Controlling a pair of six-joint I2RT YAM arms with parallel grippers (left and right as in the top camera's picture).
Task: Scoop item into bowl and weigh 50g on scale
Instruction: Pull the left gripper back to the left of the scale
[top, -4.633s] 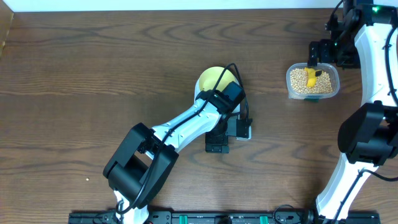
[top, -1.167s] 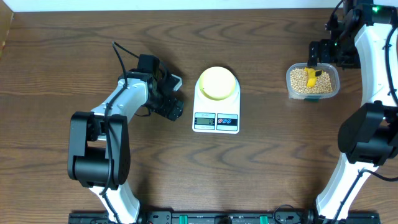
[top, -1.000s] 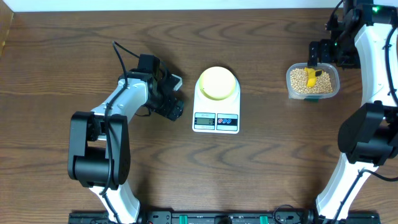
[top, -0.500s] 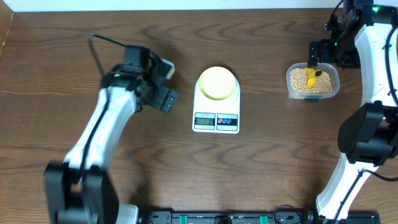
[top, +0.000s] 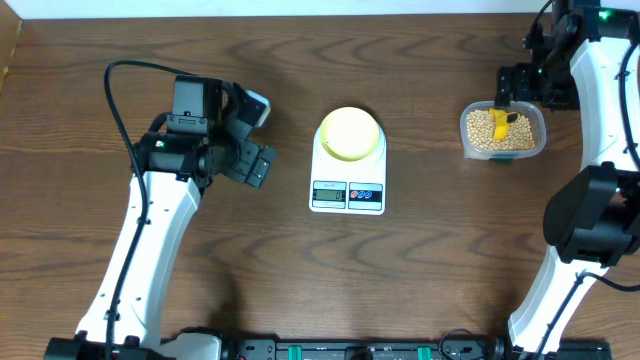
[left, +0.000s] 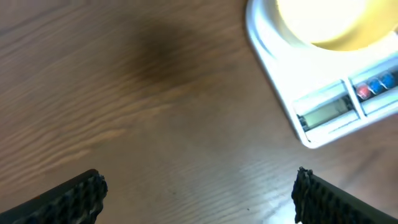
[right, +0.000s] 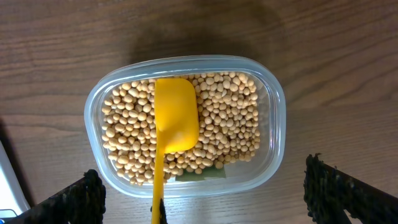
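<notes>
Tan beans lay in the clear container at upper right of the overhead view, a yellow scoop on them between the wide-spread, empty fingers of my right gripper; pale bowl sat on the scale at centre, my left gripper wide open, empty.

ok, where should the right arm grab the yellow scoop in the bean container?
By the thin handle, where it crosses the container rim, probably from straight above with jaws across its width. The head of the scoop lies flat on the beans.
</notes>
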